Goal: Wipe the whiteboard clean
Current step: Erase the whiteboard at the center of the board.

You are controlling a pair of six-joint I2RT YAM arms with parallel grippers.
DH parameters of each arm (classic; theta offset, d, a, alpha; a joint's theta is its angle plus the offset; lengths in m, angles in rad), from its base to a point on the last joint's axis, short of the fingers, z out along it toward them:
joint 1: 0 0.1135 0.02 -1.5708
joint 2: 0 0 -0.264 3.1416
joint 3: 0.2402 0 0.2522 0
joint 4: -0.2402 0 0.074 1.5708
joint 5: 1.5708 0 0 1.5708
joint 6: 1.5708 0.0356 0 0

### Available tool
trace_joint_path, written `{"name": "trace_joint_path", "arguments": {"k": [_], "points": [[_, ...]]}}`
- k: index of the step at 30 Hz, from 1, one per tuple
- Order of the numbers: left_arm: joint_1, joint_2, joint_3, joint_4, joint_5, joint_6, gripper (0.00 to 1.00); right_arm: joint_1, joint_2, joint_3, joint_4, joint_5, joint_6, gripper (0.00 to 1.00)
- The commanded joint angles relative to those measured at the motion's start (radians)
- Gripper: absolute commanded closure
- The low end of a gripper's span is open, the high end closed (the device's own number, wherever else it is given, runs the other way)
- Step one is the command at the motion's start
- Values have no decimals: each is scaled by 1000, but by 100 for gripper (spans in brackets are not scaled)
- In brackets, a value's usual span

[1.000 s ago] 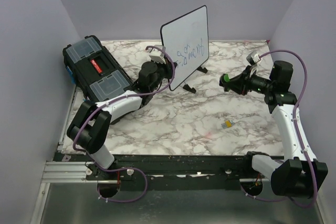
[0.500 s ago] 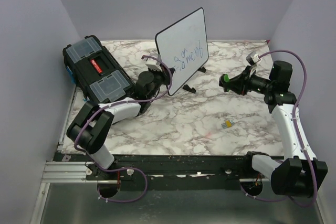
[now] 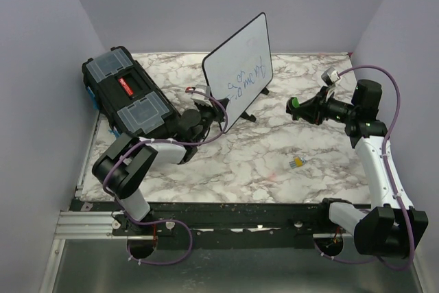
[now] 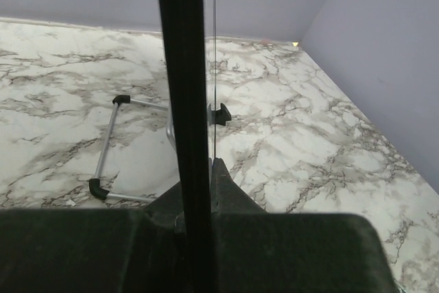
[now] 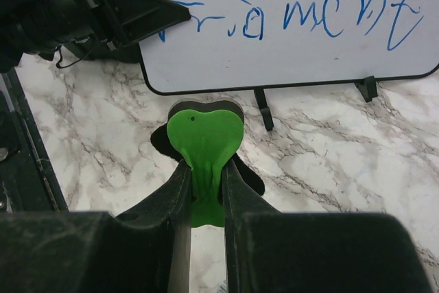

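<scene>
The whiteboard [image 3: 240,66] with blue handwriting stands tilted at the back middle of the marble table. My left gripper [image 3: 204,113] is shut on its lower left edge. In the left wrist view the board's black frame [image 4: 182,66] runs up edge-on between my left gripper's [image 4: 199,173] fingers. My right gripper [image 3: 298,106] hovers to the right of the board, shut on a green eraser [image 3: 293,103]. In the right wrist view the eraser [image 5: 204,135] sits in my right gripper [image 5: 204,169], pointing at the whiteboard [image 5: 288,25] a short way ahead.
A black toolbox [image 3: 127,97] lies at the left, just behind my left arm. A small yellow object [image 3: 297,162] lies on the table [image 3: 233,162] at the front right. The board's wire stand with black feet [image 4: 103,189] rests on the marble. Purple walls enclose the table.
My left gripper has moved nearer and lower with the board's edge in it, and the board has turned and tilted. The right arm has barely moved.
</scene>
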Motion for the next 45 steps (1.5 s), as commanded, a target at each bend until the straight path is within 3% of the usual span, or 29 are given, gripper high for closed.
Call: {"name": "trace_joint_path", "arguments": {"k": [1, 22, 31, 45], "points": [[-12, 32, -29, 149, -26, 16, 100, -6, 3, -14, 23, -33, 7, 99], [-99, 172, -144, 290, -69, -109, 96, -6, 9, -14, 22, -36, 8, 99], [-100, 220, -176, 326, -92, -167, 82, -7, 9, -14, 23, -38, 9, 99], [-77, 123, -165, 280, -166, -166, 52, -6, 10, -14, 23, -40, 8, 99]]}}
